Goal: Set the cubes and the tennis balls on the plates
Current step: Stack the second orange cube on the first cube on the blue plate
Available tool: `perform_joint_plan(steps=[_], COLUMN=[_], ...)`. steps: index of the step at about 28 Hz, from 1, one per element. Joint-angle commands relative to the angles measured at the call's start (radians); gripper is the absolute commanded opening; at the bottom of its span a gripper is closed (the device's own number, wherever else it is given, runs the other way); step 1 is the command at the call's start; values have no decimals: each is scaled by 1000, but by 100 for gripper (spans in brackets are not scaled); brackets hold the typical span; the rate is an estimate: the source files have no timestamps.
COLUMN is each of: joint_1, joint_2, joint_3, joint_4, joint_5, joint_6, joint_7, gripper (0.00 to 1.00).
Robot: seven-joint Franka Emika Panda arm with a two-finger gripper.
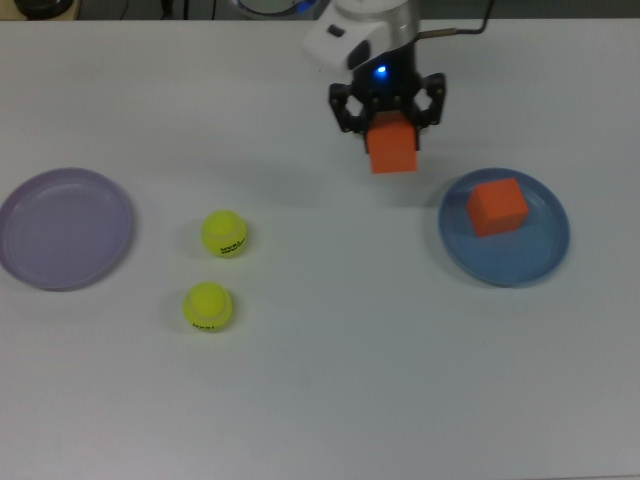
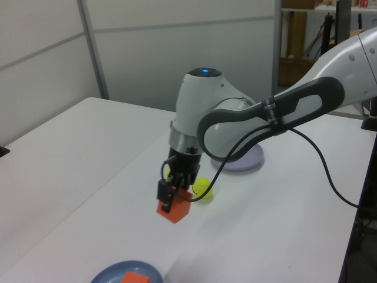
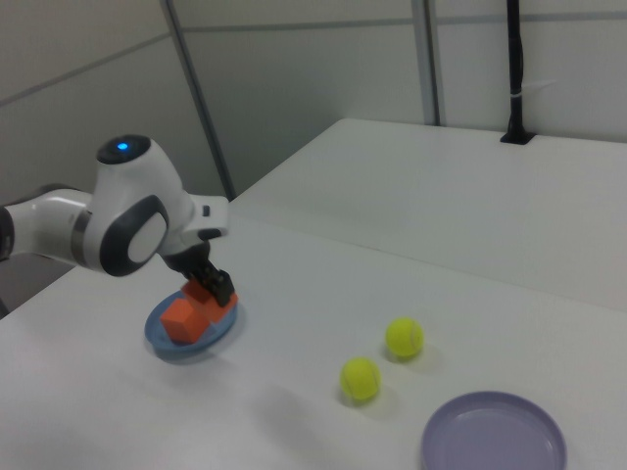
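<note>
My gripper [image 1: 392, 122] [image 2: 172, 198] [image 3: 216, 287] is shut on an orange cube [image 1: 393, 146] [image 2: 173, 210] [image 3: 200, 291], held in the air above the table, left of the blue plate [image 1: 545, 248] [image 2: 112, 275] [image 3: 155, 333] in the top view. A second orange cube [image 1: 497, 207] [image 2: 135, 278] [image 3: 181, 319] lies on that blue plate. Two yellow-green tennis balls [image 1: 224, 233] [image 1: 207, 306] [image 3: 404, 336] [image 3: 360, 378] rest on the table between the plates; in the left view one tennis ball [image 2: 204, 187] shows behind the gripper. The lavender plate [image 1: 62, 228] [image 2: 247, 160] [image 3: 493, 434] holds nothing.
The white arm [image 2: 259, 118] reaches in from the top view's upper edge, with a black cable [image 2: 330, 177] trailing over the table. A second white table [image 3: 470, 186] stands beyond, with partition walls behind.
</note>
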Motion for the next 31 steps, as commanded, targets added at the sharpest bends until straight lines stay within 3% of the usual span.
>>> perform_joint_plan(steps=[1, 12, 16, 22, 31], joint_1=[51, 135, 148, 152, 155], joint_2=[129, 256, 266, 272, 298], joint_3=[10, 11, 15, 59, 82], joint_4=[140, 217, 226, 227, 227], joint_5=[-24, -135, -149, -156, -224], joint_6=[-34, -24, -23, -20, -14], joint_7=[96, 237, 257, 285, 352], gripper=[0, 0, 0, 0, 0])
